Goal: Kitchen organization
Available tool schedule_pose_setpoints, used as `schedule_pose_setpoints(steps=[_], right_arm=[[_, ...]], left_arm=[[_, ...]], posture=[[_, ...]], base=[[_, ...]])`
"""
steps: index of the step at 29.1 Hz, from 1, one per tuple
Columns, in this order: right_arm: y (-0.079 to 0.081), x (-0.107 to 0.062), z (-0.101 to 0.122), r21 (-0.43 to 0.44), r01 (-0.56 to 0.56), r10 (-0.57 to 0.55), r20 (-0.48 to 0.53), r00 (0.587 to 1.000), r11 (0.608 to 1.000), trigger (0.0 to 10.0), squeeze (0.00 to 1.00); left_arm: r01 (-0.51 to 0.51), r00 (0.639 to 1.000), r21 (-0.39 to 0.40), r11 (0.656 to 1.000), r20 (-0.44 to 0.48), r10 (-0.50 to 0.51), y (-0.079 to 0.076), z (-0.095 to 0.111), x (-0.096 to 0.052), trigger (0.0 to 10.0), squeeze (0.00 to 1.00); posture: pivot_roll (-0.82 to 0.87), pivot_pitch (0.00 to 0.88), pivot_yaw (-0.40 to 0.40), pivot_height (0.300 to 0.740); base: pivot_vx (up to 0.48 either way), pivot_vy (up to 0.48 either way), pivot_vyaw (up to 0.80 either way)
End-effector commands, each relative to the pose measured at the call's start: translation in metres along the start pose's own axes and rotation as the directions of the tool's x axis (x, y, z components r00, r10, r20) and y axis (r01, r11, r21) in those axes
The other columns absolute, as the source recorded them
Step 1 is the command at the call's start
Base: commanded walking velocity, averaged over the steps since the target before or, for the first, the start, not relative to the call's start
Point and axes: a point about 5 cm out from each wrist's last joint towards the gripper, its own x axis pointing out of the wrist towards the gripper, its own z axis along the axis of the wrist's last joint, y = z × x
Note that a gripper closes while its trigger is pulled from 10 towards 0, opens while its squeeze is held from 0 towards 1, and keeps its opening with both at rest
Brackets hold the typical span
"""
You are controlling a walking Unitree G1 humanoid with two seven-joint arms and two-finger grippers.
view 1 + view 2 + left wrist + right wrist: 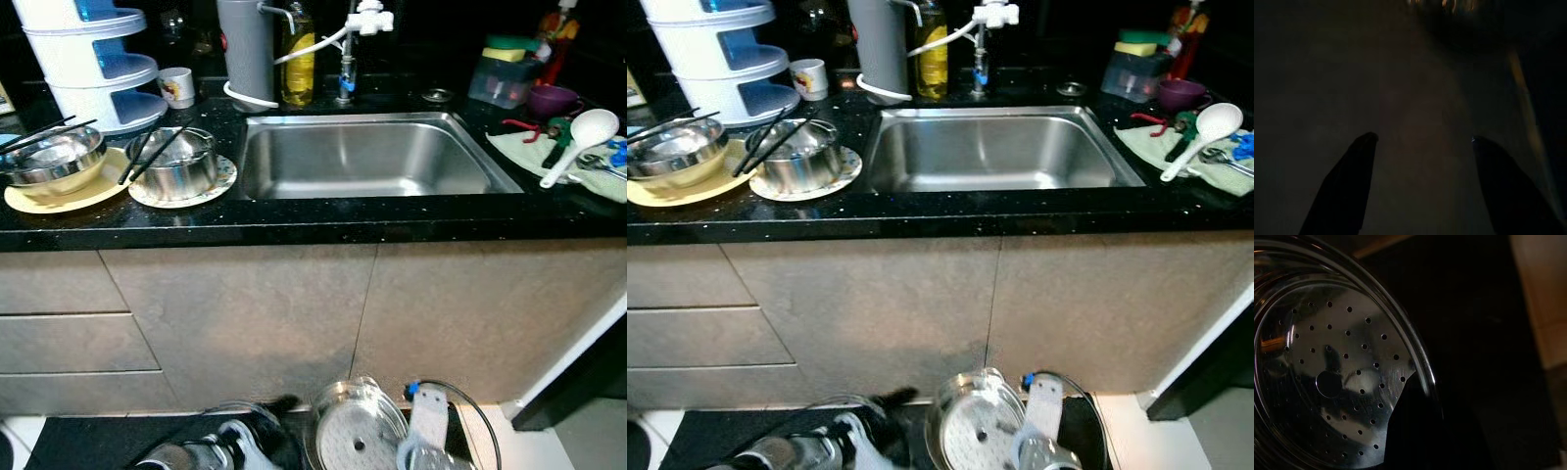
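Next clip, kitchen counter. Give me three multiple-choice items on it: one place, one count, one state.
1. Where does the white spoon lie?
A) on the floor
B) on the green cloth
C) on a shelf

2. How many steel bowls stand left of the sink?
A) one
B) two
C) four

3. The left hand is:
A) open, fingers apart
B) clamped on a cup
C) shut on a knife

Key:
1 B, the spoon rests across the cloth right of the sink.
2 B, two bowls stand side by side on the counter.
3 A, the left wrist view shows a wide gap between the fingers.
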Motion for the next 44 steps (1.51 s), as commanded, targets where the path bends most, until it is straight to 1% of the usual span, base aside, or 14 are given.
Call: schedule_pose_setpoints(steps=[1,7,13,15,16,17,18,21,28,29,32,36,37,44], right_arm=[[-0.004,0.0,0.002,-0.034,0.017,-0.015,0.044,0.999,0.999,0.0,0.0],[-0.017,0.001,-0.005,0.142,0.002,-0.011,0.065,0.998,0.99,0.0,0.0],[-0.018,0.001,-0.011,0.183,-0.025,0.015,0.059,0.998,0.983,0.0,0.0],[-0.015,0.001,-0.022,0.19,-0.082,0.074,0.05,0.996,0.978,0.7,0.0],[-0.015,0.001,-0.022,0.19,-0.082,0.074,0.05,0.996,0.978,0.7,0.0],[-0.014,0.001,-0.026,0.184,-0.099,0.091,0.05,0.995,0.978,0.7,0.0],[-0.015,0.0,-0.03,0.154,-0.095,0.087,0.058,0.995,0.984,10.0,0.0],[-0.018,0.0,-0.035,0.1,-0.067,0.061,0.065,0.996,0.993,10.0,0.0],[-0.021,-0.001,-0.031,0.056,-0.035,0.026,0.153,0.988,0.998,10.0,0.0],[-0.016,-0.002,-0.029,0.0,-0.058,0.057,0.182,0.982,0.998,10.0,0.0],[-0.012,-0.002,-0.031,-0.055,-0.092,0.1,0.175,0.979,0.994,10.0,0.0],[-0.005,-0.003,-0.039,-0.199,-0.126,0.157,0.152,0.976,0.972,10.0,0.0],[-0.004,-0.004,-0.04,-0.242,-0.131,0.17,0.148,0.974,0.961,10.0,0.0],[-0.004,-0.004,-0.047,-0.269,-0.147,0.187,0.131,0.974,0.952,10.0,0.0]], left_arm=[[0.043,0.994,-0.181,0.982,-0.093,-0.061,-0.013,-0.005,-0.007,10.0,0.0],[-0.054,0.959,-0.485,0.873,-0.269,-0.09,-0.026,-0.019,-0.02,10.0,0.0],[-0.149,0.924,-0.602,0.785,-0.368,-0.107,-0.032,-0.027,-0.026,10.0,0.0],[-0.326,0.826,-0.75,0.576,-0.522,-0.213,-0.05,-0.04,-0.041,10.0,0.0],[-0.326,0.826,-0.75,0.576,-0.522,-0.213,-0.05,-0.04,-0.041,10.0,0.0],[-0.382,0.792,-0.781,0.494,-0.552,-0.261,-0.058,-0.042,-0.048,10.0,0.0],[-0.408,0.755,-0.78,0.475,-0.58,-0.305,-0.067,-0.044,-0.056,10.0,0.0],[-0.418,0.718,-0.761,0.495,-0.611,-0.333,-0.078,-0.044,-0.066,10.0,0.0],[-0.489,0.699,-0.757,0.434,-0.637,-0.324,-0.081,-0.044,-0.07,10.0,0.0],[-0.478,0.717,-0.781,0.401,-0.611,-0.336,-0.082,-0.042,-0.068,10.0,0.67],[-0.472,0.72,-0.777,0.417,-0.612,-0.326,-0.08,-0.041,-0.067,10.0,0.81],[-0.421,0.737,-0.815,0.398,-0.563,-0.374,-0.083,-0.036,-0.063,10.0,0.62],[-0.41,0.739,-0.82,0.399,-0.555,-0.382,-0.084,-0.035,-0.063,10.0,0.26],[-0.443,0.735,-0.808,0.387,-0.575,-0.36,-0.084,-0.033,-0.062,10.0,0.07]], posture=[[-0.08,0.12,-0.007,0.74],[-0.08,0.122,-0.005,0.74],[-0.07,0.124,0.001,0.74],[-0.07,0.129,-0.007,0.74],[-0.07,0.129,-0.007,0.74],[-0.07,0.129,-0.007,0.74],[-0.07,0.131,-0.013,0.74],[-0.07,0.131,-0.012,0.74],[-0.07,0.135,-0.001,0.74],[-0.07,0.136,-0.003,0.74],[-0.07,0.136,-0.003,0.74],[-0.07,0.136,-0.003,0.74],[-0.07,0.136,-0.003,0.74],[-0.07,0.128,-0.009,0.74]], base=[[0.0,0.0,0.0],[0.0,0.0,0.0],[0.0,0.0,0.0],[0.0,0.0,0.0],[0.0,0.0,0.0],[0.0,0.0,0.0],[0.0,0.0,0.0],[0.0,0.0,0.0],[0.0,0.0,0.0],[0.0,0.0,0.0],[0.0,0.0,0.0],[0.0,0.0,0.0],[0.0,0.0,0.0],[0.0,0.0,0.0]])
